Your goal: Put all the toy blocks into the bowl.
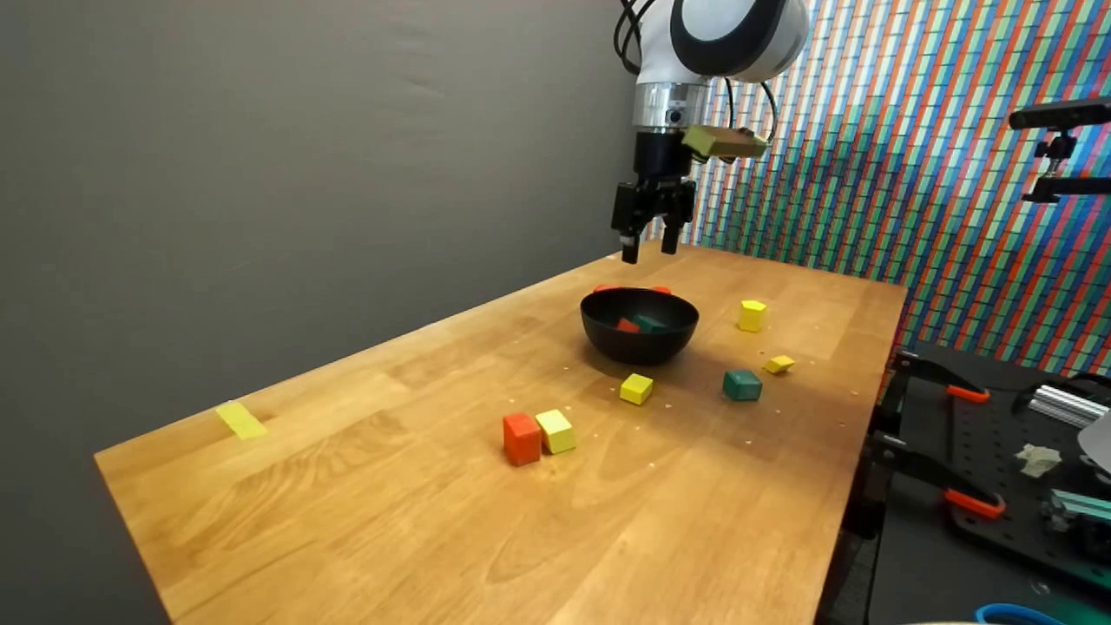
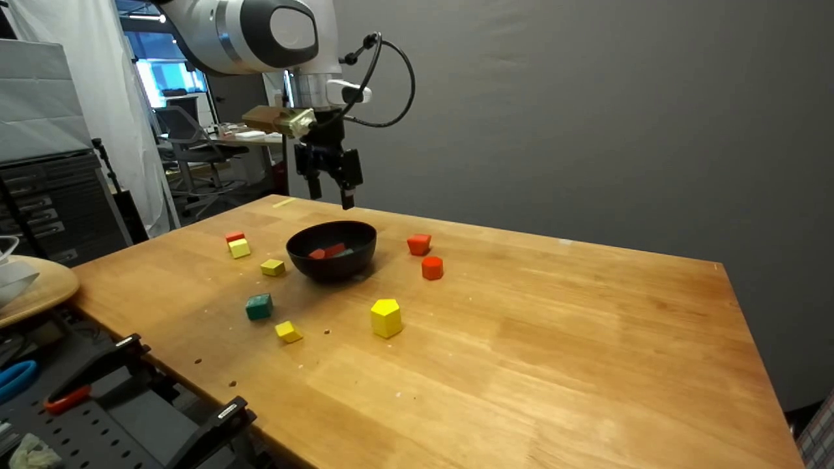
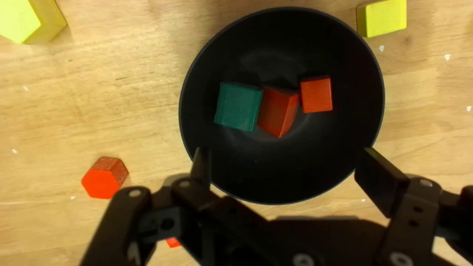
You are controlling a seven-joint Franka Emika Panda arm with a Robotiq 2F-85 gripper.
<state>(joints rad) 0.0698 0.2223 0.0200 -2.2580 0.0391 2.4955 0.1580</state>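
The black bowl point(image 1: 638, 349) point(image 2: 329, 272) point(image 3: 288, 166) stands on the table. It holds a teal block point(image 3: 238, 107) and two red blocks point(image 3: 275, 112) point(image 3: 316, 95). My gripper point(image 1: 649, 250) point(image 2: 332, 198) point(image 3: 284, 152) is open and empty, above the bowl. Outside the bowl are a red block point(image 1: 522, 439) beside a pale-yellow block point(image 1: 556, 432), a yellow block point(image 1: 636, 390), a teal block point(image 1: 742, 385), a small yellow block point(image 1: 779, 365) and a yellow pentagonal block point(image 2: 386, 318). Two more red blocks point(image 2: 419, 244) point(image 2: 432, 268) lie on the bowl's other side, mostly hidden behind it in an exterior view.
A flat pale-yellow strip point(image 1: 241, 419) lies on the wooden table point(image 1: 391, 521) near its edge. A grey wall point(image 1: 304, 174) runs along one long side. Black clamps with orange parts point(image 1: 972, 502) and a dark cart stand beside the opposite edge.
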